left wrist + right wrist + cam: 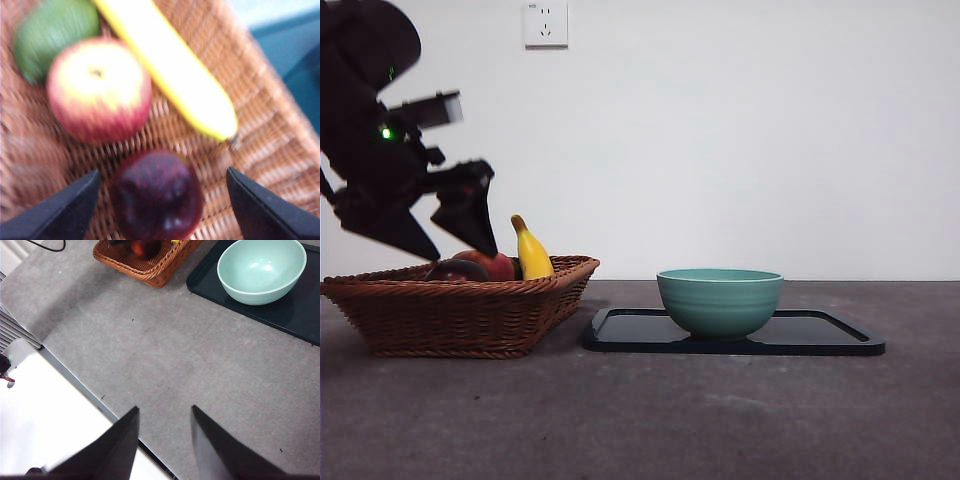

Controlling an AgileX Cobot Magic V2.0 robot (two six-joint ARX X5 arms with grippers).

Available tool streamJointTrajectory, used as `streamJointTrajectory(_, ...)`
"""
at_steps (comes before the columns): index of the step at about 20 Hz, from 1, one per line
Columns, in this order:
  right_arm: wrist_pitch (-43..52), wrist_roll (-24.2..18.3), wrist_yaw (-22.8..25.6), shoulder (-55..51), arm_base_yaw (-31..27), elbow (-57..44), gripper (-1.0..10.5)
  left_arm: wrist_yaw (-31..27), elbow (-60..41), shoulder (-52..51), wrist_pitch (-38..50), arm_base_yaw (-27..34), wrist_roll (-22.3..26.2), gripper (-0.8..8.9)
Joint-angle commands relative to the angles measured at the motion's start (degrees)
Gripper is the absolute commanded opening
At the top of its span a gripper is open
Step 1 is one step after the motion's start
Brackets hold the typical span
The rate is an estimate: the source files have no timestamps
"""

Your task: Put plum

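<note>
With the left gripper spread wide and empty around the plum, the neighbouring apple could be nudged.

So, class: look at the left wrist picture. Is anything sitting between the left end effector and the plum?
Nothing visible does. The left end effector is open, one jaw on each side of the plum in the basket. The apple and banana lie beyond the plum, outside the gap.

Black angular arm, green light (glowing)
</note>
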Motion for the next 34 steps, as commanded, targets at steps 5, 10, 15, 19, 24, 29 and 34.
streamJointTrajectory(5,1.0,0.8,0.1,0.2,0.4,0.4,1.6,0.3,0.6,-12.3,-4.2,-1.1,-1.6,4.06)
streamJointTrajectory(10,3.3,0.8,0.1,0.3,0.4,0.4,1.6,11.6,0.6,-25.2,-13.8,-2.6,-3.0,4.05)
streamJointTrajectory(15,4.7,0.9,0.1,0.3,0.3,0.4,1.6,21.5,0.6,-34.0,-24.9,-2.9,-3.3,4.05)
streamJointTrajectory(19,4.7,1.1,0.2,0.3,0.3,0.4,1.6,26.9,0.6,-38.3,-36.1,-2.9,-1.5,4.05)
streamJointTrajectory(24,4.7,1.9,0.2,0.3,0.3,0.4,1.6,27.3,0.6,-39.8,-42.1,-2.9,1.2,4.05)
streamJointTrajectory(29,4.7,2.5,0.2,0.3,0.3,0.4,1.6,27.3,0.6,-39.8,-41.7,-2.9,1.2,4.05)
streamJointTrajectory(34,4.7,4.9,2.5,0.4,0.3,0.4,1.6,27.3,0.6,-39.8,-41.6,-2.9,1.2,4.05)
